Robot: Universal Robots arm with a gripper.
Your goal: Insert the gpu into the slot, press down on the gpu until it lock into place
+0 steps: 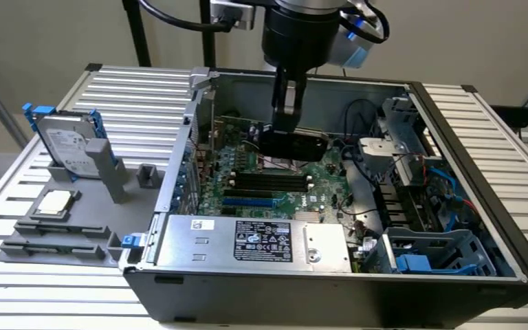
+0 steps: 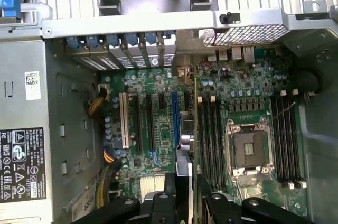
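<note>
The gpu [image 1: 293, 146], a flat black card, hangs inside the open computer case above the green motherboard [image 1: 324, 175]. My gripper [image 1: 282, 130] reaches down from above and is shut on the card's upper edge. In the wrist view the gpu [image 2: 194, 129] shows edge-on as a thin green line running out from between my black fingers [image 2: 158, 205]. The slot [image 2: 173, 123] is a long bright-blue strip lying parallel to the card and just beside it. In the exterior view the slot [image 1: 247, 203] lies nearer the front than the card, which is above the board and apart from it.
Black memory strips [image 1: 269, 182] run beside the slot, with the processor socket [image 2: 248, 150] past them. A silver labelled power supply [image 1: 255, 240] fills the case's front. Cables and a drive cage [image 1: 429, 251] crowd the exterior view's right. A hard drive with blue rails [image 1: 67, 144] stands outside.
</note>
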